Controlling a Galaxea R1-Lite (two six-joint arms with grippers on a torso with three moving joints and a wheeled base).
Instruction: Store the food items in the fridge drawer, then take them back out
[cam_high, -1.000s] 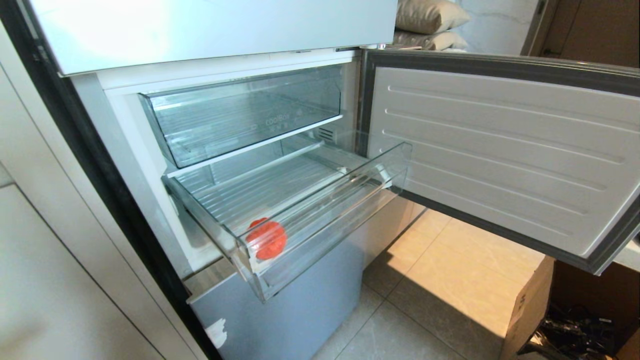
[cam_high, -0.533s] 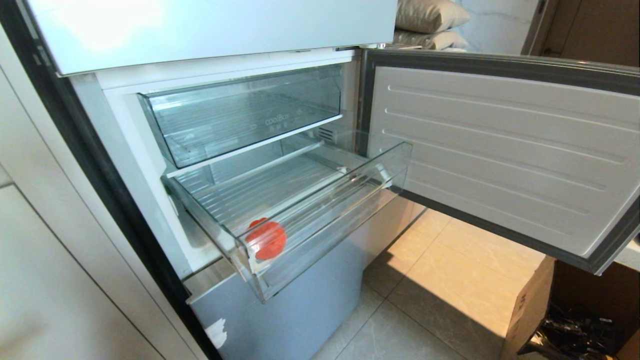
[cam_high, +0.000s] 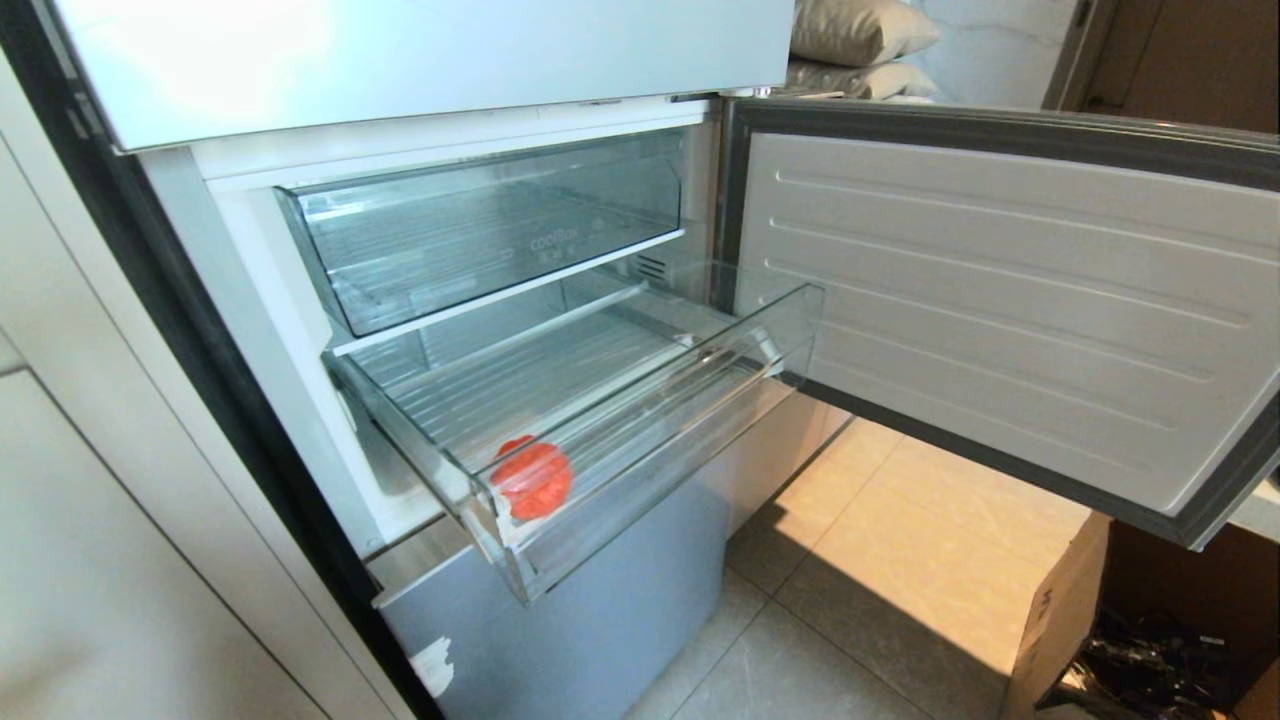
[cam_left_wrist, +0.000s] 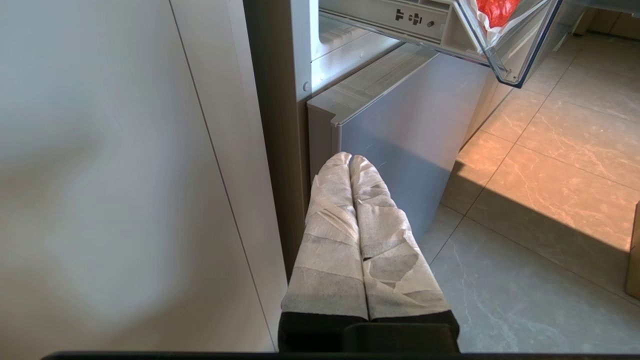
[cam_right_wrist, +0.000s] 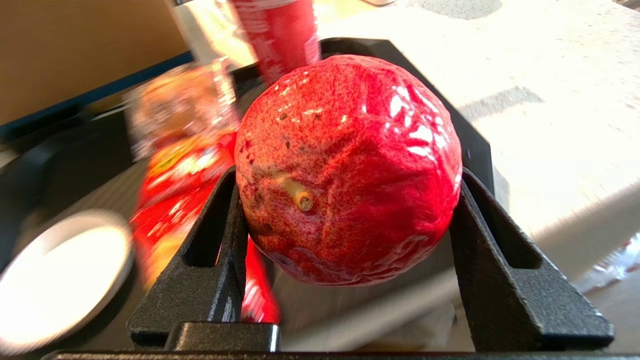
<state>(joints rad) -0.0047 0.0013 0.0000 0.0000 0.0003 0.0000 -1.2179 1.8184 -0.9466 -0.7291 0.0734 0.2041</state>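
Gripping a round, glossy red fruit (cam_right_wrist: 350, 170) between its two black fingers (cam_right_wrist: 210, 260), my right gripper (cam_right_wrist: 345, 200) sits out of the head camera's sight; its wrist view shows blurred red packaging (cam_right_wrist: 175, 170), a red can (cam_right_wrist: 280, 30) and a white disc (cam_right_wrist: 60, 270) behind the fruit. My left gripper (cam_left_wrist: 350, 160) hangs low beside the fridge's grey lower front (cam_left_wrist: 410, 130), its paper-wrapped fingers (cam_left_wrist: 330, 225) pressed together with nothing between them. From the head camera I see the fridge drawer (cam_high: 640, 440) pulled out, clear and deep, with a red-orange tomato-like piece (cam_high: 535, 478) lying in its front left corner. Above it sits another clear bin (cam_high: 480, 230), pushed in. At right the fridge door (cam_high: 1000, 300) stands swung open over the tiled floor (cam_high: 880, 560).
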